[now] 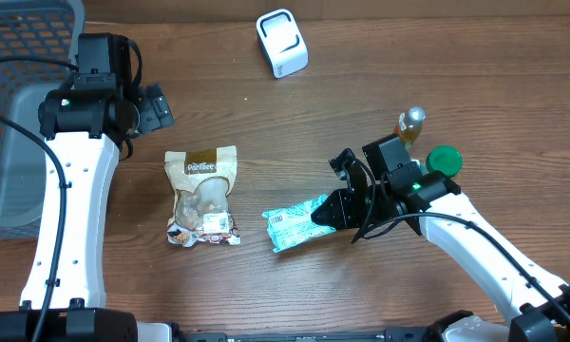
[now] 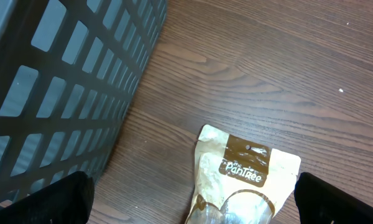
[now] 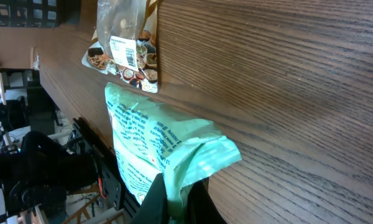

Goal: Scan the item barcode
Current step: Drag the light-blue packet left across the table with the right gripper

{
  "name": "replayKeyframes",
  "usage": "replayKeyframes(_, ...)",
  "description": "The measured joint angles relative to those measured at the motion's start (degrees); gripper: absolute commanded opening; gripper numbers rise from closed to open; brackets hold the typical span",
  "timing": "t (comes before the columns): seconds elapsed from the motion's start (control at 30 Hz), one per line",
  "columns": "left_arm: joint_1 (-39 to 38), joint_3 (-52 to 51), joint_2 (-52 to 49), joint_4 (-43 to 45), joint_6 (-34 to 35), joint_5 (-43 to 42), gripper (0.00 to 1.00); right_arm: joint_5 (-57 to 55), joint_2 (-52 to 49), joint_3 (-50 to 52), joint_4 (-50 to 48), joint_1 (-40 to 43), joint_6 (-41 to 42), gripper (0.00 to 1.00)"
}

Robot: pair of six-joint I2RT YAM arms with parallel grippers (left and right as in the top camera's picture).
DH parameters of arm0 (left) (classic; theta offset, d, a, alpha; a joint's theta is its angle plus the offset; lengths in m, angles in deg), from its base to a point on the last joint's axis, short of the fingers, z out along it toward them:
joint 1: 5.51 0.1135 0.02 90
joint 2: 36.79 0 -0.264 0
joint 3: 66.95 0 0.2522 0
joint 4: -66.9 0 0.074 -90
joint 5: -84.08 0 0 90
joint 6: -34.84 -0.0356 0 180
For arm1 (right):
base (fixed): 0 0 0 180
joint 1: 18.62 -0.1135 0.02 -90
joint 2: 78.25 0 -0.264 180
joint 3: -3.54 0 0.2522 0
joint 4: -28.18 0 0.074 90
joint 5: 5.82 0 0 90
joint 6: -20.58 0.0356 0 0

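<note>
— Wood-grain table point(image 1: 437, 57), overhead view: which item is in hand?
— Green packet point(image 1: 294, 224), held up above the table near the centre. One corner is clamped between the closed jaws of the right gripper point(image 1: 331, 211). The left gripper point(image 1: 158, 107) has its jaws wide apart and holds nothing. It hovers beside the grey basket point(image 1: 19, 123), near a brown pouch point(image 1: 202, 195).
— Where is the scanner?
— White scanner point(image 1: 282, 42), at the far edge, well apart from both packets.
— What could go wrong?
— The grip is on a thin, crumpled corner, so the film may slip or tear as it is carried. The packet may also hang folded with its code turned away from the scanner. A bottle point(image 1: 410, 124) and a green cap point(image 1: 444, 160) sit just beside the right arm and could be knocked as it swings.
— Legible text?
— "PanTree" on the brown pouch, which also carries a white barcode label point(image 3: 125, 51). The green packet's print is too small to read; a white patch point(image 1: 278, 224) on it may be its code.
</note>
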Motion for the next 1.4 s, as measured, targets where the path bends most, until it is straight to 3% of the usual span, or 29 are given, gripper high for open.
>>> replayKeyframes(0.87,0.0,0.0,0.0,0.0,0.0,0.0,1.0,-0.7,-0.04,-1.03,-0.85,-0.02,0.13,0.04)
replayKeyframes(1.4,0.0,0.02,0.0,0.0,0.0,0.0,0.99,-19.28,-1.81,-38.49,25.62,0.0,-3.04,0.03)
